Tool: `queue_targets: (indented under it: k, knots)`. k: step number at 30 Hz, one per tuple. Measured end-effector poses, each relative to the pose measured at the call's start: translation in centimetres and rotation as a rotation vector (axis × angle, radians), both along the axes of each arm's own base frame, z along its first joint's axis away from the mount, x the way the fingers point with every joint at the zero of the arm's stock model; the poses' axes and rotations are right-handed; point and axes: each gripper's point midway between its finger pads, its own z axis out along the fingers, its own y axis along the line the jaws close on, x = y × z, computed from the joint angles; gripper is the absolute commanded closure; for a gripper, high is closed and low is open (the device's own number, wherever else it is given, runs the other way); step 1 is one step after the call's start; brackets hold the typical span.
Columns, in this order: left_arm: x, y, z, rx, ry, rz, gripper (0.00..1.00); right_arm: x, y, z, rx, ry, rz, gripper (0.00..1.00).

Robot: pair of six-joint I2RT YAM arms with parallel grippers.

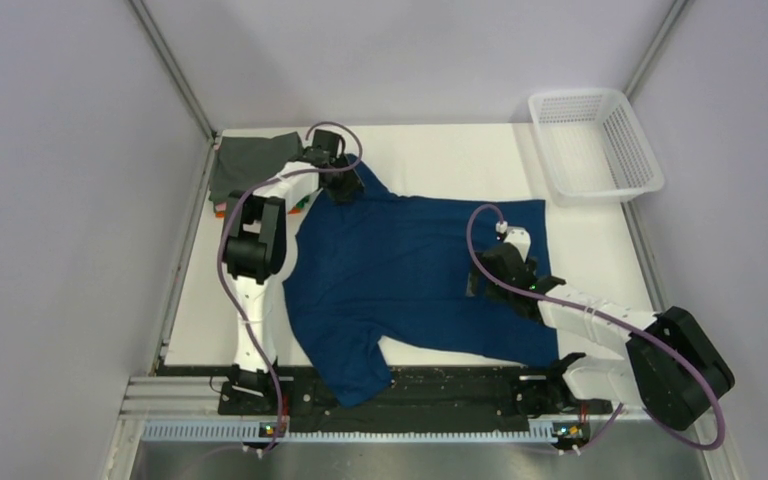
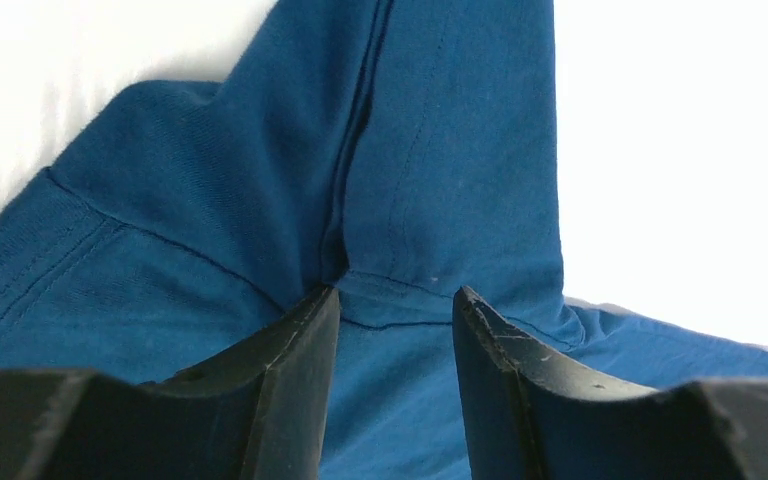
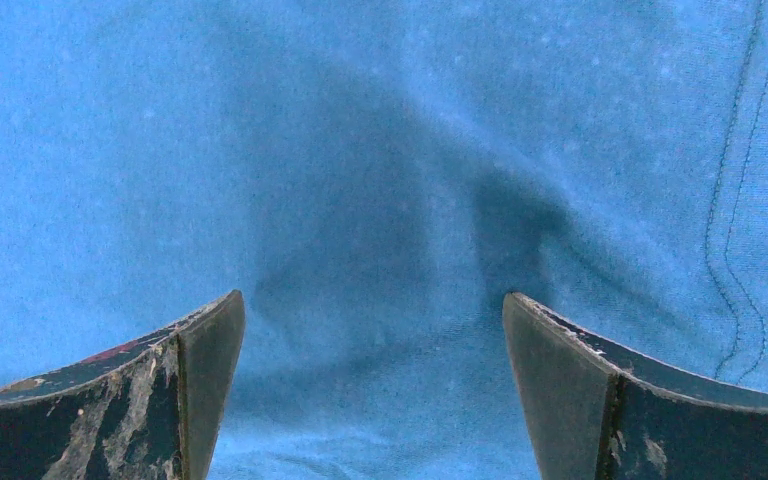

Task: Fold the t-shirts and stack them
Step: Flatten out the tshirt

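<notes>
A navy blue t-shirt (image 1: 410, 270) lies spread flat across the middle of the table, one sleeve hanging over the near edge. My left gripper (image 1: 345, 185) is down on its far-left sleeve. In the left wrist view the fingers (image 2: 397, 295) stand partly apart astride the sleeve hem, and a ridge of blue cloth (image 2: 440, 150) bunches up just beyond the tips. My right gripper (image 1: 480, 280) rests on the shirt's right part, open wide (image 3: 373, 297), with flat blue cloth (image 3: 360, 150) between the fingers. A folded grey shirt (image 1: 250, 160) lies at the far left corner, with an orange edge (image 1: 219, 210) showing beneath it.
A white mesh basket (image 1: 590, 145) stands at the far right corner. Bare white table (image 1: 450, 160) shows beyond the shirt. Grey walls close in on both sides, and the black mounting rail (image 1: 440, 385) runs along the near edge.
</notes>
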Motion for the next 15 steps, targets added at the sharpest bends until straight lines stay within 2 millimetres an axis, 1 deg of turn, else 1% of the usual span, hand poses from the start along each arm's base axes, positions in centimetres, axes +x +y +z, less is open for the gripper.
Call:
queue_targets:
  k: [2,7,10,15]
  knots:
    - [1.2,-0.5,0.1,-0.016,-0.015,-0.004,0.49,0.1,0.0,0.0,0.0,-0.002,-0.001,0.01]
    - [3.6,-2.0,0.4,-0.069,-0.048,-0.013,0.54,0.2,0.0,0.0,-0.004,-0.004,-0.004,0.01]
    - [4.3,-2.5,0.4,-0.089,-0.057,-0.018,0.56,0.3,0.0,0.0,-0.007,-0.005,-0.007,0.01]
    - [5.0,-2.9,0.7,-0.109,-0.067,-0.017,0.57,0.3,-0.1,0.0,-0.009,-0.007,-0.009,0.01]
